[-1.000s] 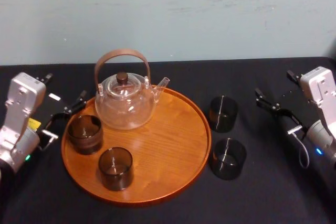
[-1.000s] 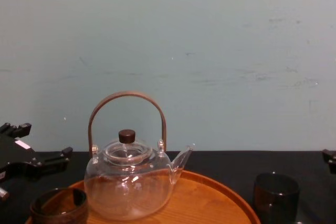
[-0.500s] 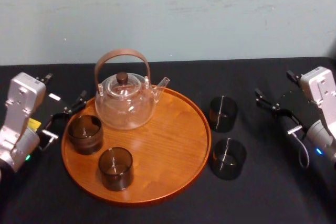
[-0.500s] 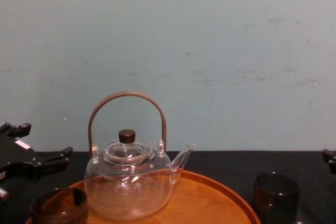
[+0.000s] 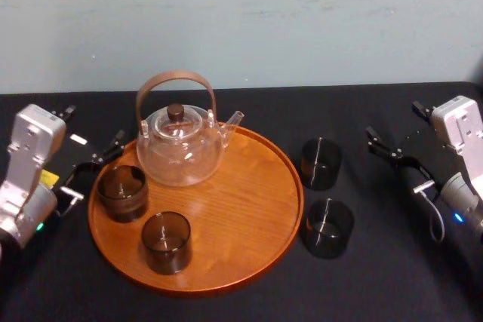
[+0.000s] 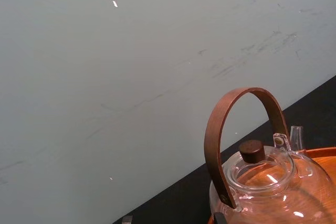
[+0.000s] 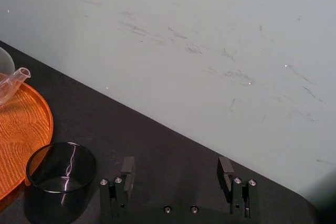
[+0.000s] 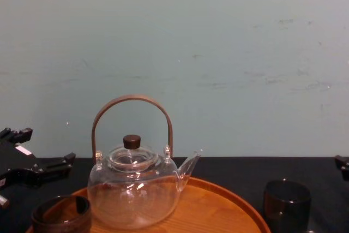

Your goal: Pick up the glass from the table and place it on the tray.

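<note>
Two dark glasses stand on the black table [image 5: 385, 277] just right of the tray: a far glass [image 5: 321, 163] [image 8: 287, 203] [image 7: 61, 174] and a near glass [image 5: 327, 227]. The round orange-brown tray [image 5: 241, 209] [image 8: 218, 205] carries a glass teapot [image 5: 179, 145] and two more dark glasses, one at its left [image 5: 121, 192] and one at its front [image 5: 166, 241]. My right gripper [image 5: 398, 127] [image 7: 176, 170] hovers open to the right of the far table glass, nothing between its fingers. My left gripper [image 5: 92, 130] [image 8: 38, 150] is open at the tray's left edge.
The teapot's brown hoop handle [image 6: 239, 124] rises high above its lid. A pale wall closes off the back of the table. Bare black tabletop lies in front of the tray and at the far right.
</note>
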Controlling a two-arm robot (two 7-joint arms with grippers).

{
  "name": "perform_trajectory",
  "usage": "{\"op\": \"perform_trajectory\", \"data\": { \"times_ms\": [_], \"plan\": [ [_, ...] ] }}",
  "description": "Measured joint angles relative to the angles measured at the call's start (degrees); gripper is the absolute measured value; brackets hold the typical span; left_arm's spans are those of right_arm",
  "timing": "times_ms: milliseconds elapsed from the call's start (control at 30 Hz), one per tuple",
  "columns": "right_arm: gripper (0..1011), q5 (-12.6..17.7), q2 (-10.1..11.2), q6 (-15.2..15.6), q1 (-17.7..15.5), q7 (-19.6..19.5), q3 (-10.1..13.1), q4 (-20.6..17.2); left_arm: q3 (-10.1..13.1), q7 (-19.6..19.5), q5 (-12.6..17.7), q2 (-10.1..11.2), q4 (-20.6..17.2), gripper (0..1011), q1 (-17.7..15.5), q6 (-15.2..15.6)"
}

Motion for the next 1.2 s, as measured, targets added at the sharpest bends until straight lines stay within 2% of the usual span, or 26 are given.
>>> {"op": "perform_trajectory", "data": {
  "times_ms": [300,600,1067,1200],
  "plan": [
    [1002,0.0,0.0,0.0,-0.1,0.2,0.1,0.0,0.0,0.0,0.0,0.0,0.0,1001,0.0,0.0],
    [1003,1.5,2.1,-0.1,-2.8,4.7,1.9,-2.7,0.0,0.0,0.0,0.0,0.0,1001,0.0,0.0],
    [1002,4.9,9.4,0.3,-11.1,11.9,6.1,-9.9,0.0,0.0,0.0,0.0,0.0,1001,0.0,0.0],
    [1002,6.1,12.0,0.6,-13.6,15.3,6.9,-11.9,0.0,0.0,0.0,0.0,0.0,1001,0.0,0.0]
  ]
}}
